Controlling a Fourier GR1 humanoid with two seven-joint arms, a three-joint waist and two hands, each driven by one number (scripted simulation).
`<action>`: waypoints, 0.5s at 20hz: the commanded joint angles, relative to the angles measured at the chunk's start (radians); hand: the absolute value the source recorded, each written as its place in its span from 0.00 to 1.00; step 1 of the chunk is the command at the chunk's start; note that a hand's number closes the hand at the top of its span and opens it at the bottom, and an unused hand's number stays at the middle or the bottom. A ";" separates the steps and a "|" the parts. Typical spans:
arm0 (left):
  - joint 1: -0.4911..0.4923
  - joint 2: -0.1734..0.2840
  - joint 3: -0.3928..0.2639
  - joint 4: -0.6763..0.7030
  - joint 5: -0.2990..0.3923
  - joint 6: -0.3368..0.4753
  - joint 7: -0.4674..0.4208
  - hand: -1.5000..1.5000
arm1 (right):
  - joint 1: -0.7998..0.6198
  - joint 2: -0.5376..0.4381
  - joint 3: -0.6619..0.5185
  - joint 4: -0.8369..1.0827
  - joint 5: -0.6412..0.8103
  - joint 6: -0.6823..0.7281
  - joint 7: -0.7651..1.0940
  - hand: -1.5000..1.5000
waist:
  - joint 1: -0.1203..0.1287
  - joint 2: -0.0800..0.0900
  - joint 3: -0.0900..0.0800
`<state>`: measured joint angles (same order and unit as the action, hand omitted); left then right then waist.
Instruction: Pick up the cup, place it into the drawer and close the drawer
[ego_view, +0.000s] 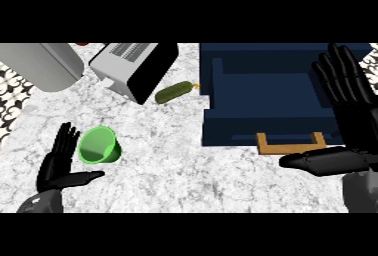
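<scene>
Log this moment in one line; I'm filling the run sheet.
cup: on counter, unheld | drawer: open | left hand: open beside cup | right hand: open by drawer

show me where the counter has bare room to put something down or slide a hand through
Widest bare marble lies along the front, between the green cup beside the left hand and the drawer with its wooden handle. A narrower lane runs between the pickle and the cup. The back left is crowded by the toaster and grey appliance.
</scene>
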<state>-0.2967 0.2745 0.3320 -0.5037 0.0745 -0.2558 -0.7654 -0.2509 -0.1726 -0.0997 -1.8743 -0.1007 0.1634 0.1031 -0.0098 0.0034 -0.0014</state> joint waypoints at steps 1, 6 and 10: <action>-0.099 0.013 0.011 0.226 -0.046 0.029 -0.146 0.00 | -0.016 0.000 -0.020 -0.023 -0.034 -0.003 0.024 0.00 | -0.013 0.004 -0.002; -0.121 0.036 0.022 0.299 -0.049 -0.002 -0.246 0.00 | -0.065 -0.007 -0.004 0.076 0.010 0.007 -0.020 0.00 | -0.011 0.009 -0.003; -0.116 0.018 0.011 0.319 -0.061 -0.006 -0.285 0.00 | -0.018 -0.025 -0.025 0.054 -0.013 0.040 -0.037 0.00 | -0.011 0.006 -0.002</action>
<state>-0.4050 0.3035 0.3500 -0.2227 0.0297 -0.2361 -0.9469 -0.2661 -0.1948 -0.1235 -1.8560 -0.1220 0.1903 0.1005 -0.0204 0.0084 -0.0034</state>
